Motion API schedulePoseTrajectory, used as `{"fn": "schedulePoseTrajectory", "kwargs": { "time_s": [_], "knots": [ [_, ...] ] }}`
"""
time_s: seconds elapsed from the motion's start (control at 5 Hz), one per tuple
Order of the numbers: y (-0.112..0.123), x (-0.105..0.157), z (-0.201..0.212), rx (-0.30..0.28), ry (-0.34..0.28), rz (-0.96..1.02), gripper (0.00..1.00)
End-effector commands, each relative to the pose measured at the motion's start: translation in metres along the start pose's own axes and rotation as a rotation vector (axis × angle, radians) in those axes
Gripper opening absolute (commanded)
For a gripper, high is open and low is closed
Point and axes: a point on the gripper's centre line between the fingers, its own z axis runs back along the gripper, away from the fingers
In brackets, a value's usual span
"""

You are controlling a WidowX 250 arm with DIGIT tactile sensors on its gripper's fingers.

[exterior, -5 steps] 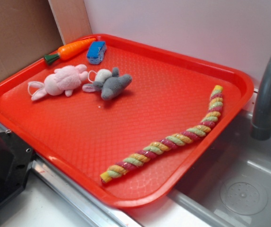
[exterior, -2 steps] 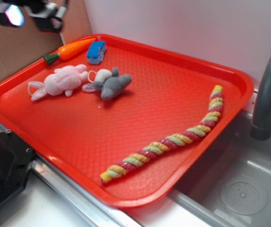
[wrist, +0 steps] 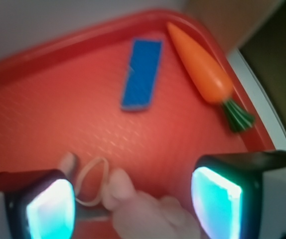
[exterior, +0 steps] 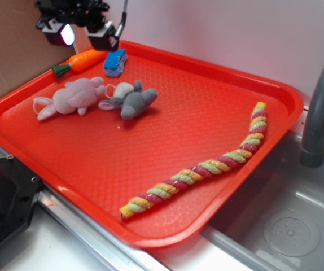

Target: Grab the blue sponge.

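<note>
With the gripper (exterior: 83,35) spread wide and empty, descend squarely over the blue sponge (wrist: 142,74), probably straddling its narrow sides, clear of the toy carrot (wrist: 201,70).

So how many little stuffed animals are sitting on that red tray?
2. A pink plush bunny lies near the tray's left edge, and a grey plush mouse lies right beside it, toward the middle. The tray is in full view; none seem hidden.

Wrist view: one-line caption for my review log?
Open fingers above the red tray, blue sponge ahead beside the toy carrot.
</note>
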Motion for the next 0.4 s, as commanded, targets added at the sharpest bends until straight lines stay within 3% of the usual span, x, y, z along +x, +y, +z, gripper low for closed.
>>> {"fn": "schedulePoseTrajectory", "kwargs": {
  "time_s": [0.0,0.2],
  "knots": [
    [0.000,0.013,0.014,-0.015,-0.054,0.003,1.00],
    [0.024,0.027,-0.031,-0.007,0.003,0.071,1.00]
  ]
}}
